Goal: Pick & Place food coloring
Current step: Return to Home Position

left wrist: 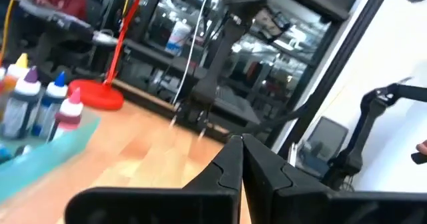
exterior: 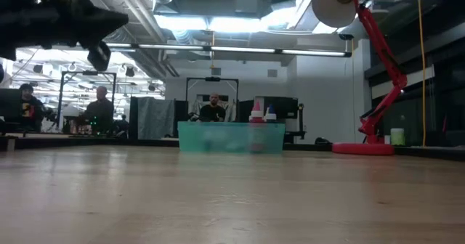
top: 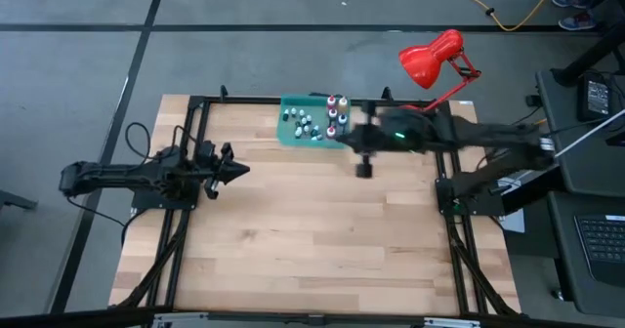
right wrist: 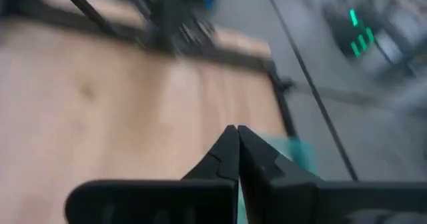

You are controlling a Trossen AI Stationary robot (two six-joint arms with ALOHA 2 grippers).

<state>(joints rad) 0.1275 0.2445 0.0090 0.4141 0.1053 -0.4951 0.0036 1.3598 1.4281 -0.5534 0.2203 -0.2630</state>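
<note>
While the right arm is reaching out over the pale wooden counter (top: 312,240), we are judging the step in hand to be the return to the rest pose, with the sorting itself looking finished. We are seeing the set of tiny food coloring bottles (top: 327,118) gathered inside the shallow teal plastic bin (top: 290,139) at the counter's far edge. The taller ones, with coloured bodies and pale caps, are standing upright along one side. The small greyish ones are sitting beside them, and no bottle is showing on the bare wood.

We are holding the right hand (top: 363,168) above the counter, just in front of the bin and apart from it. Its own camera is showing the two dark fingertips (right wrist: 223,154) pressed together with nothing between them, so it is clenched and carrying nothing. The left hand (top: 237,169) is hanging over the counter's left side, well apart from the bin and likewise clenched on nothing. That arm is looking folded close to its rest pose.

A red jointed desk lamp (top: 430,57) is standing on the counter near its far right corner, near the right arm. The next move, as we are reading it, calls for no grasp at all. We are needing only to fold the right arm back toward its base at the counter's right edge. That path should be passing clear of the bin's rim, the tall caps and the lamp.
</note>
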